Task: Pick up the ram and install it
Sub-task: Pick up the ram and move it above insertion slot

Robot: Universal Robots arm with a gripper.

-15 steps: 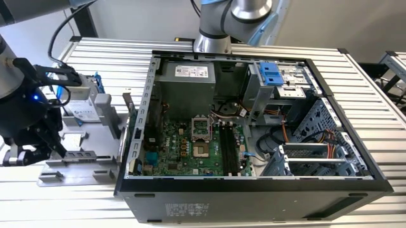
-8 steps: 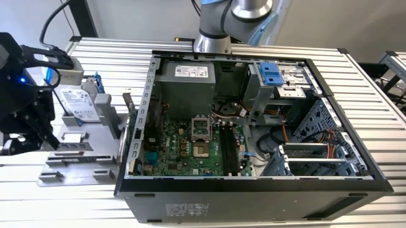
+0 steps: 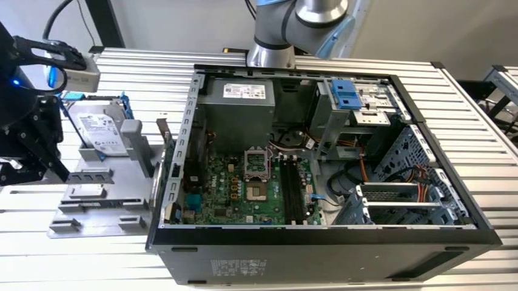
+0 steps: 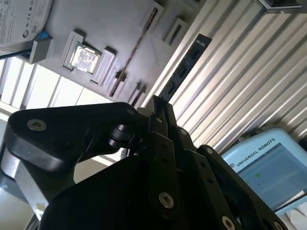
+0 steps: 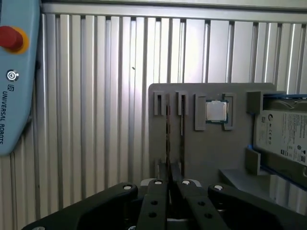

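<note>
My gripper (image 4: 157, 108) is shut on the ram (image 4: 187, 62), a slim dark stick that juts out from between the fingertips. In the first wrist view the ram (image 5: 168, 139) shows edge-on as a thin dark line rising from the closed gripper (image 5: 169, 184), over the grey holder tray (image 5: 201, 148). It appears lifted off the tray's slots. In the exterior view the black gripper (image 3: 28, 163) hangs at the exterior view's left, beside the holder tray (image 3: 97, 209) and well away from the open computer case (image 3: 186, 121). The motherboard's long black slots (image 3: 295, 188) lie inside the case.
The tray also carries a processor chip (image 5: 216, 111), a second thin stick (image 4: 136, 48) in its slot, and a silver hard drive (image 3: 105, 133) with a blue bracket. A pale blue pendant (image 5: 14, 72) lies on the ribbed aluminium table (image 5: 96, 96). The arm's base (image 3: 271, 54) stands behind the case.
</note>
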